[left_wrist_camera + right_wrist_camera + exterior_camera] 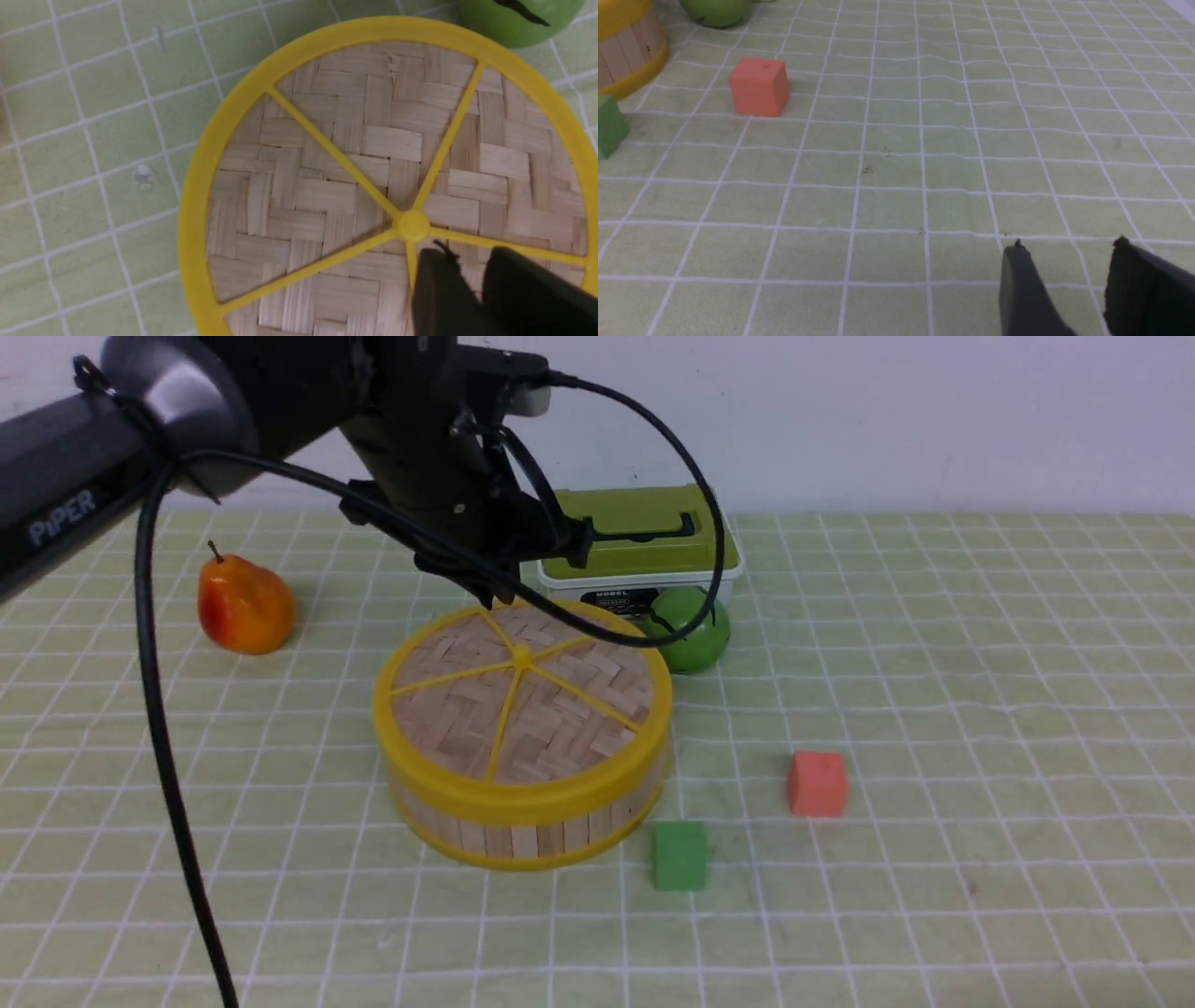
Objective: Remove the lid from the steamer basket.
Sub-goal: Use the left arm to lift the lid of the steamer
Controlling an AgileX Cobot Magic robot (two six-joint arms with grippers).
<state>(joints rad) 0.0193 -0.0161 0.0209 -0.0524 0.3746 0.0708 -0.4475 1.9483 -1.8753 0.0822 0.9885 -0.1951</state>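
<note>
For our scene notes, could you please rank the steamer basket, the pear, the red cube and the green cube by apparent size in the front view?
1. Round light-wood steamer basket with yellow bands
2. Orange-red pear
3. Salmon-red cube and green cube: alike, the green one nearer, so unranked.

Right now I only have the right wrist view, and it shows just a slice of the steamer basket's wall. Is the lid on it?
Observer: Yes. In the front view the lid sits flat on the steamer basket.
Operator: Where is the left gripper?
Observer: The left gripper is over the lid, its tips just short of the centre knob. The jaws are slightly apart and grip nothing.
Operator: Is there anything behind the basket that I can't see?
Observer: A white box with a green lid stands close behind it.
</note>
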